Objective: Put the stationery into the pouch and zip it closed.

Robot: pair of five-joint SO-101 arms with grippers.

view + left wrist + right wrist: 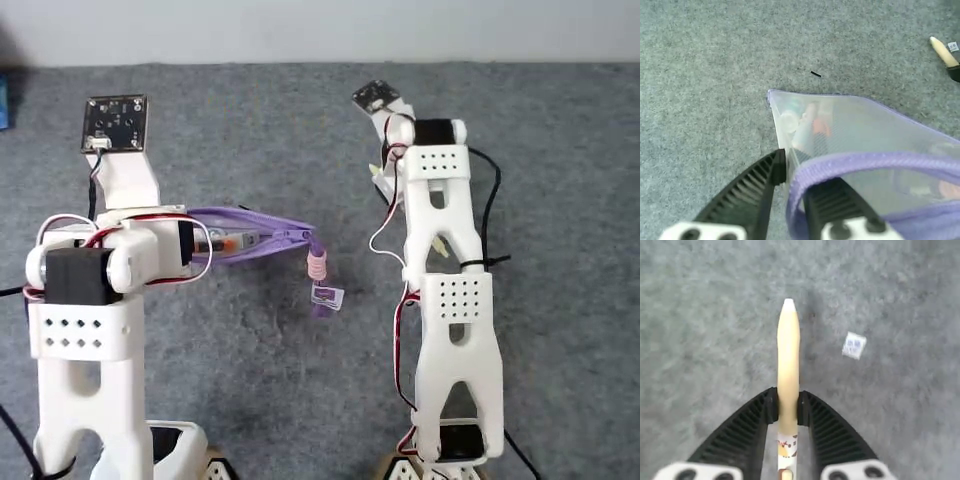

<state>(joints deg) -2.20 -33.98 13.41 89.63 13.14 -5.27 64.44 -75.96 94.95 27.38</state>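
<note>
A translucent purple pouch (pixel 255 238) is held above the grey carpet with several stationery items showing through it. Its zip pull carries a pink charm (pixel 317 265) and a small tag (pixel 327 297). My left gripper (pixel 200 242) is shut on the pouch's purple zip edge (pixel 850 162), with that edge pinched between my black fingers (pixel 765 192); the pouch body (pixel 850 125) spreads out beyond them. My right gripper (pixel 788 402) is shut on a cream pen (pixel 788 350), tip pointing outward over the carpet. In the high view my right gripper (pixel 383 170) sits right of the pouch's far side. The pen's tip (pixel 944 51) also appears in the left wrist view.
Grey carpet covers the table. A small white paper scrap (pixel 854 345) lies on the carpet near the pen tip. A tiny black speck (pixel 815 74) lies beyond the pouch's corner. A dark square board (pixel 115 122) on the left arm stands at the back left.
</note>
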